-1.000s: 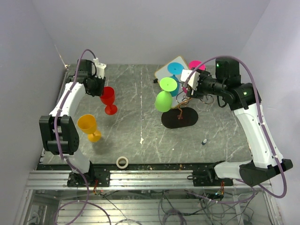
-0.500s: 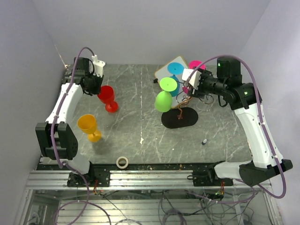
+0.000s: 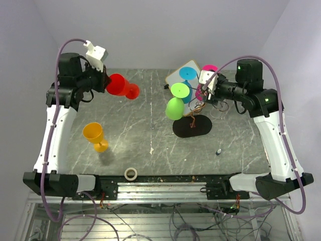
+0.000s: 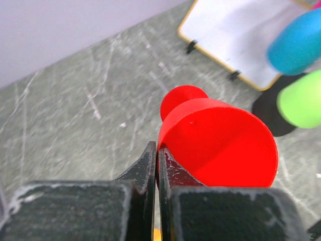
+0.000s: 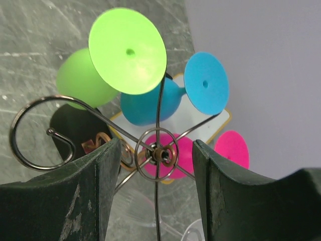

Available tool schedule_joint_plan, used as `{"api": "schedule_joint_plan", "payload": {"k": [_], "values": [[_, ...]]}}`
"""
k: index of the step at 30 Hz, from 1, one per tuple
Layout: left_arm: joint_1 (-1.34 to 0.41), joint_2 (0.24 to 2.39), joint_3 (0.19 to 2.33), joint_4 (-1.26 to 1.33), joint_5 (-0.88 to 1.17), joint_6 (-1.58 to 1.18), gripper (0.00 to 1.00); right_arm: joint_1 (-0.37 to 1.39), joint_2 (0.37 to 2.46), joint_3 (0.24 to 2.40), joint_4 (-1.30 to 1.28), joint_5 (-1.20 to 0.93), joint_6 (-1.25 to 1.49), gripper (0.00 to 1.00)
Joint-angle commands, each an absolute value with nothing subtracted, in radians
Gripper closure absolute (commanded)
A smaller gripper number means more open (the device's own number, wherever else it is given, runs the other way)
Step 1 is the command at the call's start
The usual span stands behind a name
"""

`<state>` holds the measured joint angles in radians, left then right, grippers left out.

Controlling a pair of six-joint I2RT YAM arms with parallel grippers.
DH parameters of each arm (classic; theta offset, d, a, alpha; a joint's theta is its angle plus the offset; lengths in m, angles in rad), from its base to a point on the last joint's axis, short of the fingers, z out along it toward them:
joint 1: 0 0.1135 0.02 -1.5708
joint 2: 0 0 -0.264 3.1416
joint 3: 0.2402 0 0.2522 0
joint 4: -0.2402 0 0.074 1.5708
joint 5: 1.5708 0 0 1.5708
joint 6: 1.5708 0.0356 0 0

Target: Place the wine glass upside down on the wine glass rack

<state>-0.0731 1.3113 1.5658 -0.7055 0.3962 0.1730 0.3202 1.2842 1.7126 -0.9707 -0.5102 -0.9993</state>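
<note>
A red wine glass (image 3: 120, 85) hangs in the air over the far left of the table, tipped on its side with its foot pointing right. My left gripper (image 3: 106, 83) is shut on its rim (image 4: 161, 145), one finger inside the bowl (image 4: 220, 145). The wine glass rack (image 3: 192, 126) stands right of centre on its black oval base. Green (image 3: 175, 107), blue (image 3: 187, 74) and pink (image 3: 209, 69) glasses hang upside down on it. My right gripper (image 3: 202, 94) is open, its jaws either side of the rack's top hub (image 5: 159, 153) without touching it.
A yellow glass (image 3: 94, 134) stands upright at the left. A tape roll (image 3: 131, 173) lies near the front edge. A white board with a wooden rim (image 3: 174, 78) lies behind the rack. A small dark object (image 3: 219, 151) sits right of the base.
My left gripper shut on the red glass's rim, then lifted it off the table toward the back and tipped it sideways. The right gripper stayed at the rack.
</note>
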Motion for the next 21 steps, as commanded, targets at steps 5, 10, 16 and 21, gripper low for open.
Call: {"api": "schedule_joint_plan", "payload": {"k": [5, 10, 16, 21], "values": [[-0.113, 1.228, 1.629, -0.566, 0.667, 0.008, 0.93, 0.298, 1.285, 1.766, -0.873, -0.721, -0.825, 0.42], [-0.119, 1.203, 1.636, -0.409, 0.787, -0.149, 0.93, 0.287, 1.311, 1.741, -0.725, -0.828, -0.565, 0.43], [-0.141, 1.186, 1.625, -0.267, 0.828, -0.29, 0.93, 0.287, 1.368, 1.724, -0.496, -0.966, -0.221, 0.47], [-0.174, 1.202, 1.668, -0.259, 0.784, -0.273, 0.93, 0.288, 1.415, 1.709, -0.301, -1.029, 0.039, 0.48]]}}
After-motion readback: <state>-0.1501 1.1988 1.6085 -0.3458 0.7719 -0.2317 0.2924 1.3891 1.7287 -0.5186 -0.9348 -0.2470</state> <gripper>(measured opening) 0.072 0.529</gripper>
